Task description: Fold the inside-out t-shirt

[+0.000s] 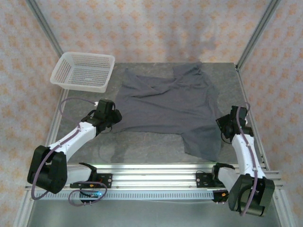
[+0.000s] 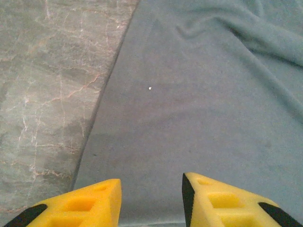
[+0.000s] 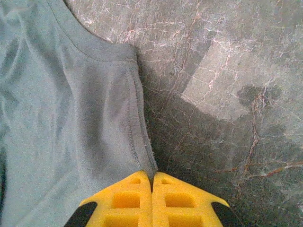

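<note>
left tool (image 2: 151,183): fingers narrowly parted over t-shirt (image 2: 199,109) near its left edge, finger bases cut off | right tool (image 3: 152,175): fingers pressed together at t-shirt's stitched right edge, cannot tell if cloth is pinched | t-shirt: spread wrinkled on counter (image 1: 142,147) | basket (image 1: 83,71): beyond t-shirt's far-left corner

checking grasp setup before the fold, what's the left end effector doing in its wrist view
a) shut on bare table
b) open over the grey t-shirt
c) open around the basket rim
b: the left end effector shows a clear gap between its two yellow tips, and the grey t-shirt lies under that gap.
</note>
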`<state>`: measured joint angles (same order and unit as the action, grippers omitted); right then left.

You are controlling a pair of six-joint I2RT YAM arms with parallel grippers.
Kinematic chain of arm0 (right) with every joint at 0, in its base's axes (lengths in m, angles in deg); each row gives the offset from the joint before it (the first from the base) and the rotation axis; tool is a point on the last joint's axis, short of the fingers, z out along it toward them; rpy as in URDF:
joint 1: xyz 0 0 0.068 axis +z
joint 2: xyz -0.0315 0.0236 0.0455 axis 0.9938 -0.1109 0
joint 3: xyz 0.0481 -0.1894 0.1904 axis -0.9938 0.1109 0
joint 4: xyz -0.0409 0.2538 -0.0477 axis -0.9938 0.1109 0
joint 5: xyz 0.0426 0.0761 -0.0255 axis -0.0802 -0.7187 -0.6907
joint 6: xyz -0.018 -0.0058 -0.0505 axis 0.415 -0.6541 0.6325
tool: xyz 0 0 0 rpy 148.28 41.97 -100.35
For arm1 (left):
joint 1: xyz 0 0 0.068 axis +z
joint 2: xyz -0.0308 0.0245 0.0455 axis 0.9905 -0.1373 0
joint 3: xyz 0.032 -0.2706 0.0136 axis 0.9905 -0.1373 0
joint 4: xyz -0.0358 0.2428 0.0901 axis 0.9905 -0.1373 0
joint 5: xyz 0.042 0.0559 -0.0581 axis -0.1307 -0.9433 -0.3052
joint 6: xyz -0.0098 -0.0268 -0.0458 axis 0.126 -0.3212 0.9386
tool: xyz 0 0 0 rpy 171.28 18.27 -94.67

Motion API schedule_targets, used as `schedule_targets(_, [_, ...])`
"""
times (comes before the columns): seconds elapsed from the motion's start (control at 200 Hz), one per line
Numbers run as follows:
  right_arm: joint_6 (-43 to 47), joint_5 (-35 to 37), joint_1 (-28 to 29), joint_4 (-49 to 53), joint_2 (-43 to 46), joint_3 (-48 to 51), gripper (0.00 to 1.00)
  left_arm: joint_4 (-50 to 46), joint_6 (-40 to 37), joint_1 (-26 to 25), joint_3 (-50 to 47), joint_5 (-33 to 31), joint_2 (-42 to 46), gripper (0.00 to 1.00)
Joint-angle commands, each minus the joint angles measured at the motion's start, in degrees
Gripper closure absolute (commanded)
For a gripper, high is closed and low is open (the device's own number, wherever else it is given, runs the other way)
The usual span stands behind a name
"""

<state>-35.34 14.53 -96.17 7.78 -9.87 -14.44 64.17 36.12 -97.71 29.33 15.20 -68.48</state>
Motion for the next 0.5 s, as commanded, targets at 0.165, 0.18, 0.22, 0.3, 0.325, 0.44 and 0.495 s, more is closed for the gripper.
schedule_targets(0.165, [3.00, -0.18, 0.06, 1.84, -2.58, -1.70, 1.00, -1.21, 3.95, 0.86, -1.25, 4.52, -7.48, 0.55])
schedule_targets(0.18, [2.99, -0.27, 0.10, 1.78, -2.67, -1.76, 1.00, -1.21, 4.08, 0.90, -1.09, 4.95, -8.09, 0.55])
schedule_targets(0.22, [3.10, -0.45, 0.09, 1.81, -2.83, -1.78, 1.00, -0.83, 4.56, 0.90, -0.89, 5.86, -9.61, 0.56])
schedule_targets(0.3, [3.54, -0.56, 0.06, 2.23, -2.87, -1.94, 1.00, -1.20, 6.00, 0.85, -1.07, 5.10, -11.00, 0.57])
schedule_targets(0.325, [3.70, -0.55, 0.05, 2.44, -2.81, -1.96, 1.00, -1.55, 6.32, 0.86, -1.13, 4.29, -10.96, 0.57])
schedule_targets(0.44, [4.17, -0.37, 0.05, 2.91, -2.26, -1.74, 1.00, -5.63, 7.35, 0.86, -1.56, -2.38, -8.18, 0.58])
schedule_targets(0.495, [4.16, -0.29, 0.05, 2.87, -2.15, -1.70, 1.00, -7.18, 7.72, 0.93, -2.07, -5.11, -6.27, 0.58])
